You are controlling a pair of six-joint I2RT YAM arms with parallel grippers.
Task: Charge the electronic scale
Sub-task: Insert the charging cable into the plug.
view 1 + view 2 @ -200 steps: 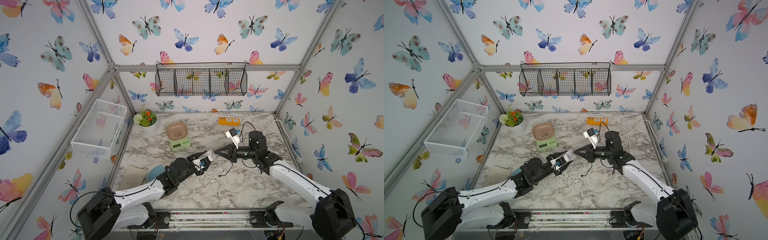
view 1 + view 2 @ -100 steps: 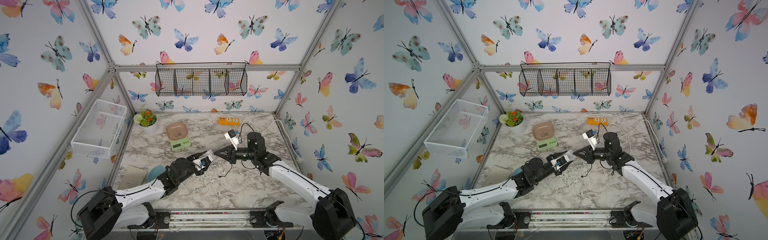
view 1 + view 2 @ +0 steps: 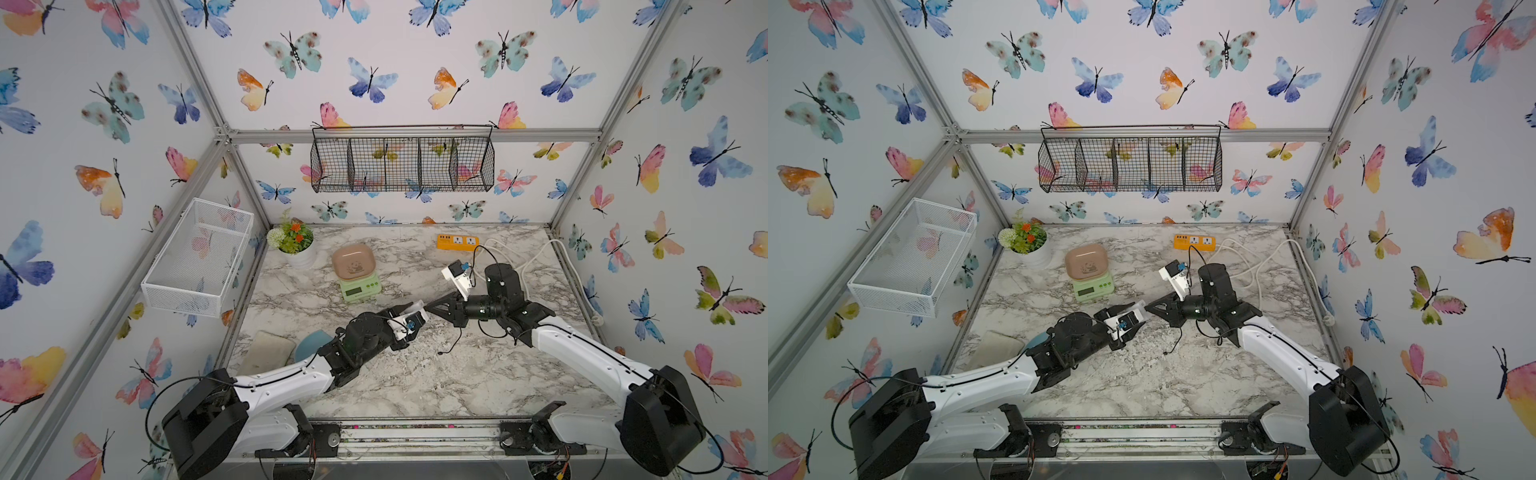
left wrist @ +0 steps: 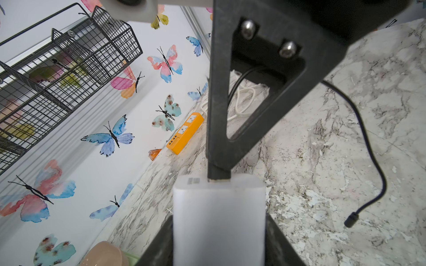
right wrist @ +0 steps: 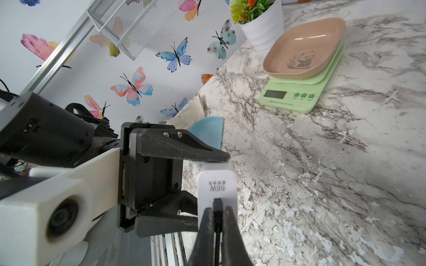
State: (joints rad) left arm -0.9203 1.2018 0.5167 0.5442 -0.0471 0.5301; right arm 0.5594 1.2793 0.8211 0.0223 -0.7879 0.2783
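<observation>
The electronic scale (image 3: 360,289) (image 3: 1093,286) (image 5: 292,96) is light green and carries a tan-pink bowl (image 3: 353,261). It stands at the middle back of the table, apart from both arms. My left gripper (image 3: 415,309) (image 4: 219,241) is shut on a white charger block (image 4: 219,218) (image 5: 217,182). Facing it, my right gripper (image 3: 429,308) (image 5: 217,211) is shut on the plug of a black cable (image 3: 457,336). The plug tip sits at the port in the charger's face; how deep it goes is hidden. The cable's other end (image 4: 350,222) lies loose on the marble.
An orange power strip (image 3: 457,242) (image 4: 184,133) lies at the back with a white cord (image 3: 536,257) running right. A potted plant (image 3: 297,245) stands at the back left. A blue bowl (image 3: 309,349) and a beige pad (image 3: 268,353) lie under the left arm. Wire baskets hang on the walls.
My right gripper has edged a little to the left with the plug, up to the charger. The left arm has shifted slightly to the right.
</observation>
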